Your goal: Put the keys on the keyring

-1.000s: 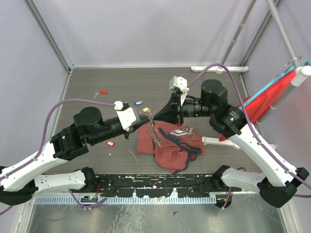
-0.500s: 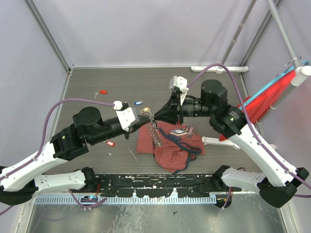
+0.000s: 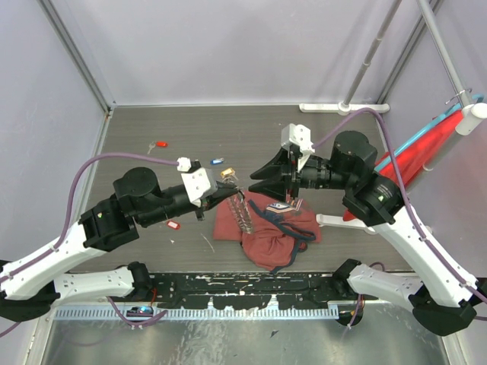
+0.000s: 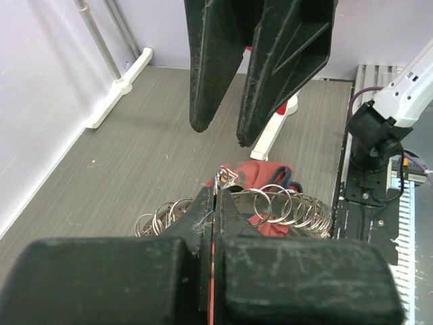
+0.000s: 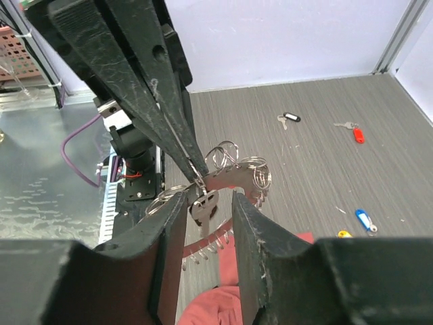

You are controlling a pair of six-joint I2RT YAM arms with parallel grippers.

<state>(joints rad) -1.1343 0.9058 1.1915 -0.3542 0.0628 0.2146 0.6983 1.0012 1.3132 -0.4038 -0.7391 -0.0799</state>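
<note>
Between the left jaws, which are clenched tight, sits the thin wire of the keyring (image 4: 284, 206). Its silvery loops fan out just past their tips and hang down toward the dark-red cloth bag (image 3: 266, 236) lying on the surface (image 3: 190, 129) beneath them. Facing them tip to tip, near but apart, the right jaws stand released with a clear gap. In that gap, seen from the right wrist, a silvery key (image 5: 203, 206) dangles from the ring; whether it brushes either side I cannot tell. The tapered left jaws reach in from above the right ones in that view, ending right at this key. Off to the right of the right jaws, well apart from them, loose keys lie on the surface: a black-headed key (image 5: 289, 118), a red-headed key (image 5: 357, 134), a blue-headed key (image 5: 362, 220) and a yellow-headed key (image 5: 344, 234) at the picture's lower edge. Behind the left jaws, beside that arm, lies another red tag (image 3: 172, 224).
</note>
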